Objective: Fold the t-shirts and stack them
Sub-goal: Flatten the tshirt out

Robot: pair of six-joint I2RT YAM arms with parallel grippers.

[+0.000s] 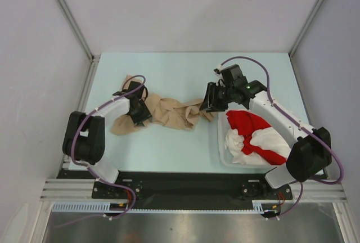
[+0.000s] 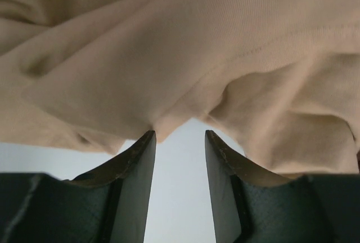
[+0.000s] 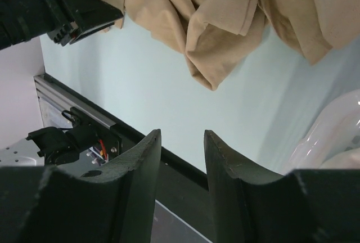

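1 beige t-shirt (image 1: 169,113), 1 red t-shirt (image 1: 247,122), 1 white t-shirt (image 1: 242,142), 1 basket (image 1: 220,144); left gripper (image 2: 180,136) and right gripper (image 3: 183,133) gape empty.

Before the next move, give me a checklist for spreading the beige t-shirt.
1. Left gripper empty, jaws apart: ok.
2. Right gripper empty, jaws apart: ok.
3. Beige t-shirt lying flat: not ok, it is bunched on the table between the two grippers.
4. Cloth between the left jaws: not ok, a fold sits just beyond the tips.
5. Red t-shirt and white t-shirt out of the way: ok, both are in the basket.
6. Which edge is hem or collar: cannot tell.
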